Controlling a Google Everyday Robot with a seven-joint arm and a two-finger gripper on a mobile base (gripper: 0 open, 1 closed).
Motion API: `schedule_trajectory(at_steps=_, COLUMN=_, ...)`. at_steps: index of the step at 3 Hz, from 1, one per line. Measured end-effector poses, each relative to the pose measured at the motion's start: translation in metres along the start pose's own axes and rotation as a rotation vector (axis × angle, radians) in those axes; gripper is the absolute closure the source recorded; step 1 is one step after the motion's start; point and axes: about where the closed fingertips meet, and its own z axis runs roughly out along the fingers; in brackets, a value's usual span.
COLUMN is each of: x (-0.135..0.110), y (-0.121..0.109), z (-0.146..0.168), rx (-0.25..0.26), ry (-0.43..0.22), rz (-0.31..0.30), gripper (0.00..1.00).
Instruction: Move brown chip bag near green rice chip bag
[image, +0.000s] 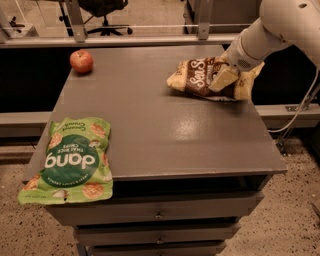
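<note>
The brown chip bag (194, 76) is at the far right of the grey cabinet top (165, 130). My gripper (235, 80) comes in from the upper right and is closing on the bag's right end, with one cream finger (223, 78) lying across its front. The bag's left end looks slightly raised off the surface. The green rice chip bag (70, 160) lies flat at the near left corner, overhanging the front edge, well apart from the brown bag.
A red apple (81, 61) sits at the far left corner of the top. Drawers are below the front edge. A metal rail and an office chair (102, 10) are behind. A cable (300, 107) hangs at the right.
</note>
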Motion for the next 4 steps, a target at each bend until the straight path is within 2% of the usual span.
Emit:
schedule_trajectory(at_steps=1, x=-0.003, y=0.001, z=-0.002, rx=-0.002, ry=-0.012, rz=-0.004, gripper=0.64)
schedule_trajectory(at_steps=2, x=-0.015, y=0.005, z=-0.018, rx=-0.013, ry=-0.044, rz=-0.013, gripper=0.96)
schedule_trajectory(at_steps=3, x=-0.034, y=0.013, z=-0.042, rx=-0.020, ry=-0.082, rz=-0.030, gripper=1.00)
schedule_trajectory(at_steps=4, x=-0.063, y=0.035, z=-0.069, rx=-0.051, ry=-0.119, rz=-0.040, gripper=1.00)
